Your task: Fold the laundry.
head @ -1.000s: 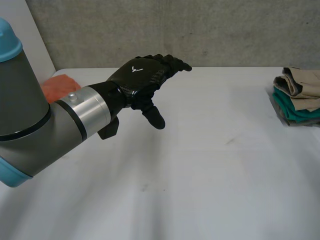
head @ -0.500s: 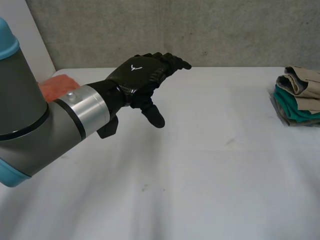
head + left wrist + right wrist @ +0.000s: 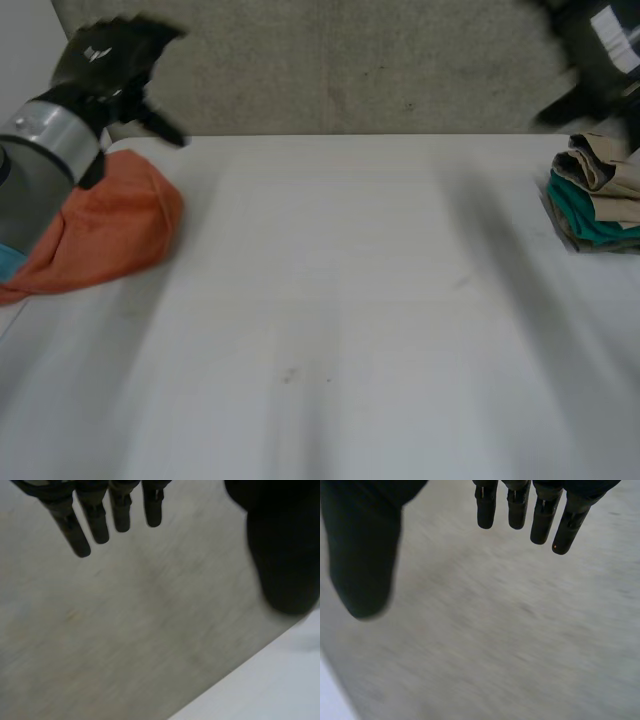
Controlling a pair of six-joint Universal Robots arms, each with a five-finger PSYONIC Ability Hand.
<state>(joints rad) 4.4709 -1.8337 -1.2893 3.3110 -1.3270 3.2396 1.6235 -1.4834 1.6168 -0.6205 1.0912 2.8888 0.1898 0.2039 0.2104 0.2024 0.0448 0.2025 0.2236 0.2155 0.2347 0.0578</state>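
An orange cloth [image 3: 105, 235] lies bunched at the table's far left. My left hand [image 3: 105, 55] hangs in the air above and behind it, fingers [image 3: 95, 522] straight and thumb [image 3: 282, 555] apart, holding nothing. A stack of folded laundry [image 3: 600, 195], beige on top and green below, sits at the table's right edge. Above that stack, high up, is my right hand [image 3: 600, 50], its fingers [image 3: 520, 507] straight and its thumb [image 3: 362, 550] spread, empty.
The white table [image 3: 340, 320] stretches between the orange cloth and the folded stack. A grey concrete wall [image 3: 350, 60] stands behind the table's far edge, and both wrist views face it.
My left arm has swung from the table's middle up to the far left, uncovering the orange cloth. My right hand has come into sight above the folded stack.
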